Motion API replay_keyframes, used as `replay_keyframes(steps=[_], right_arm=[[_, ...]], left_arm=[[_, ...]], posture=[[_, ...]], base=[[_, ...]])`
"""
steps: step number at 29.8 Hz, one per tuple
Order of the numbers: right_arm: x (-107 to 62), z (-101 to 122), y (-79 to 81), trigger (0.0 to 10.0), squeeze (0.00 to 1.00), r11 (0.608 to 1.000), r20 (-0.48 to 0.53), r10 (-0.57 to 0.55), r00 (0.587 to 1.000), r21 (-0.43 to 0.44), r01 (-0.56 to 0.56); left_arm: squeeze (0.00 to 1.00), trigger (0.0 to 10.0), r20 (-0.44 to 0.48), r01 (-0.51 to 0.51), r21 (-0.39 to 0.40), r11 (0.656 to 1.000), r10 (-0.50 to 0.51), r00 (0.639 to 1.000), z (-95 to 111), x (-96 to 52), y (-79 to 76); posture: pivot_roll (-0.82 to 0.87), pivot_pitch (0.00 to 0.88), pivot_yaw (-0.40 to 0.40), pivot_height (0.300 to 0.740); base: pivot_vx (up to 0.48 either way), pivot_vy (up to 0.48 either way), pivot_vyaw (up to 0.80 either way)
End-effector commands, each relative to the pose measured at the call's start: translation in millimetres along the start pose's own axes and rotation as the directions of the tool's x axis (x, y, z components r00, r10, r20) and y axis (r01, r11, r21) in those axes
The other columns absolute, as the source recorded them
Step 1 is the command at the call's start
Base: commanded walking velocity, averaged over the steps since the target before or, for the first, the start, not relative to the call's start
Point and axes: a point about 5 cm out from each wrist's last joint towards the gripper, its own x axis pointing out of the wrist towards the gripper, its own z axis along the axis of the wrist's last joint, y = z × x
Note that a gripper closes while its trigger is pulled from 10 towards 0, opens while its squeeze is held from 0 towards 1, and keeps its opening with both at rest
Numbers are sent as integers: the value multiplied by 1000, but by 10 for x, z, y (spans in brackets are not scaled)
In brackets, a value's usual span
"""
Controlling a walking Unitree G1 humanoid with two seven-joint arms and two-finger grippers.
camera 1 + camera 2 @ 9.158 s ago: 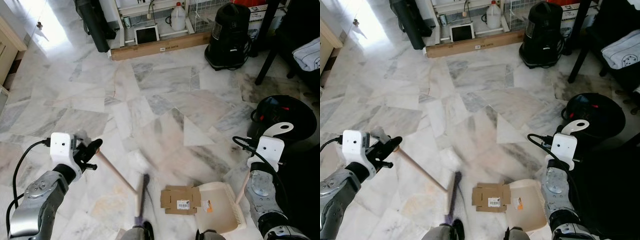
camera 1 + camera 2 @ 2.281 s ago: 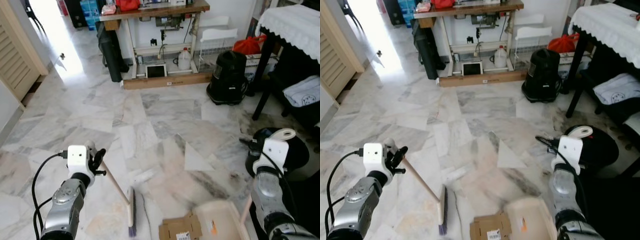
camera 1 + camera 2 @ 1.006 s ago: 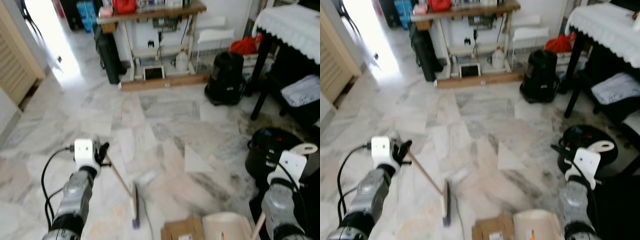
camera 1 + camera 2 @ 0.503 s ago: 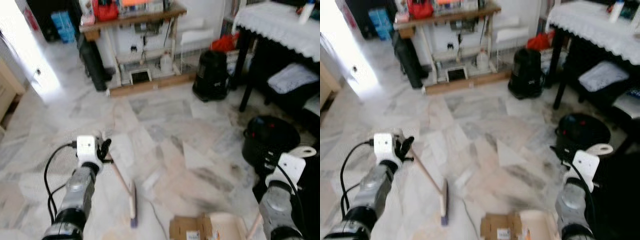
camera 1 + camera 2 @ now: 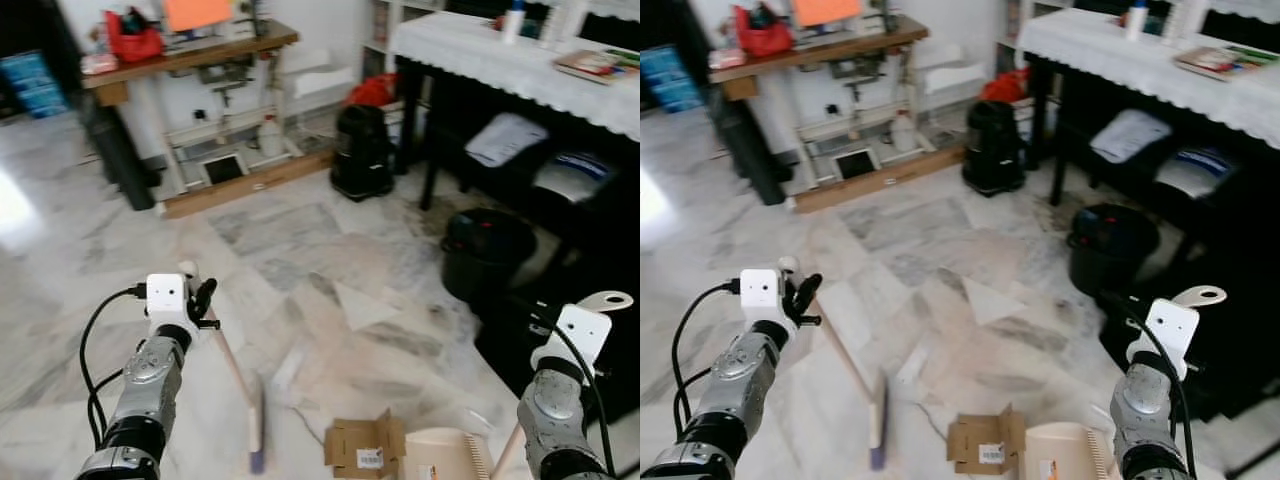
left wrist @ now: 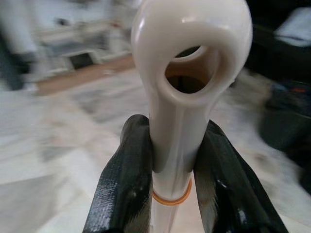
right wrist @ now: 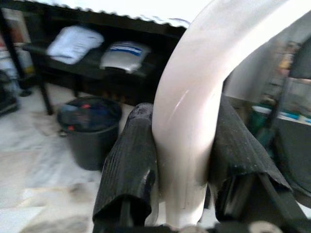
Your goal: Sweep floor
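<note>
You see a marble floor carrying a flattened cardboard box, cream dustpan, and black bin.

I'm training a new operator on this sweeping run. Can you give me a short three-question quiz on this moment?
1. True or false: the left pincer is shut on the broom handle.
2. What lies on the floor between the broom head and the dustpan? A) a cardboard box B) a towel C) a bottle
3. Fill in: the right pincer grips the dustpan's ____.

Key: 1 true; 2 A, the cardboard box; 3 handle.
</note>
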Motion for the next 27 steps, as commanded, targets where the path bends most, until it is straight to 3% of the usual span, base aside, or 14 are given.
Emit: replay_keyframes(steps=[1, 27], right_arm=[[45, 100, 39, 10000, 0, 1000, 40, 3, 999, 11, -3], [56, 99, 13, 10000, 0, 1000, 34, -16, 999, 21, 15]], left_arm=[[0, 10000, 39, -1, 18, 1000, 0, 999, 105, 30, 54], [0, 10000, 21, 24, -7, 1000, -23, 999, 75, 30, 35]], posture=[[-51, 0, 96, 740], [-46, 0, 94, 740]], base=[[0, 0, 0], [0, 0, 0]])
